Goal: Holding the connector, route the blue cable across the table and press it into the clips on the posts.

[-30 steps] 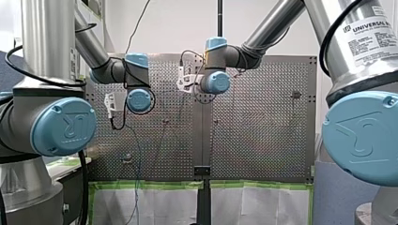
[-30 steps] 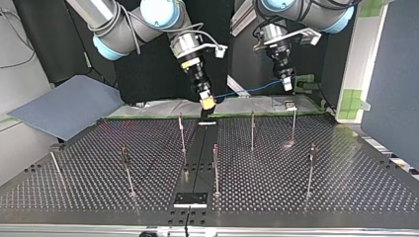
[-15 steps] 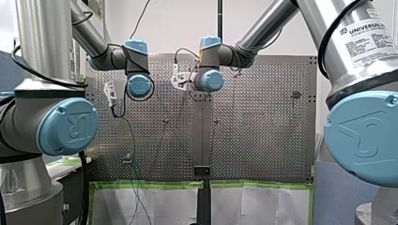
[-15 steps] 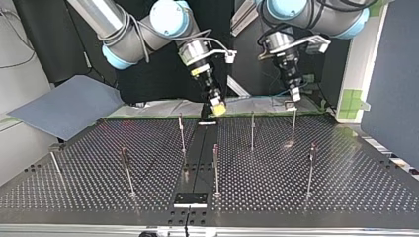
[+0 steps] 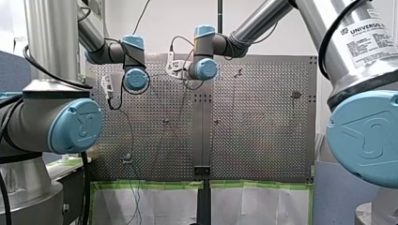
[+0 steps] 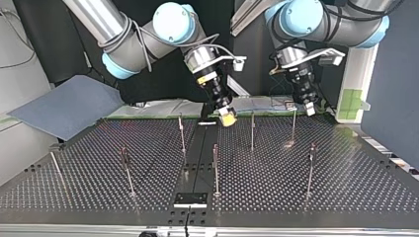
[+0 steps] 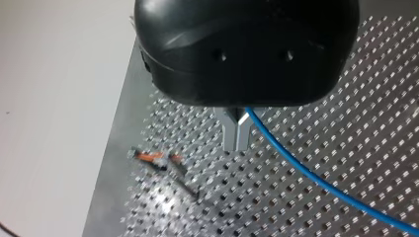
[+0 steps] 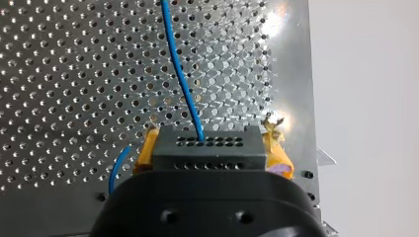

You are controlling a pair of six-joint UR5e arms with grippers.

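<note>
Clamping the connector [image 8: 205,150] in yellow pads, my right gripper [image 6: 227,118] hangs, top view, at nine o'clock of my left gripper [image 6: 310,109], which pinches the blue cable [image 7: 306,173].

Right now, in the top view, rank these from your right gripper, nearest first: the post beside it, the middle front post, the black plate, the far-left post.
From my right gripper:
1. The post beside it, just to its right in the view.
2. The middle front post.
3. The black plate at the near edge.
4. The far-left post, by the middle of the left edge.
</note>
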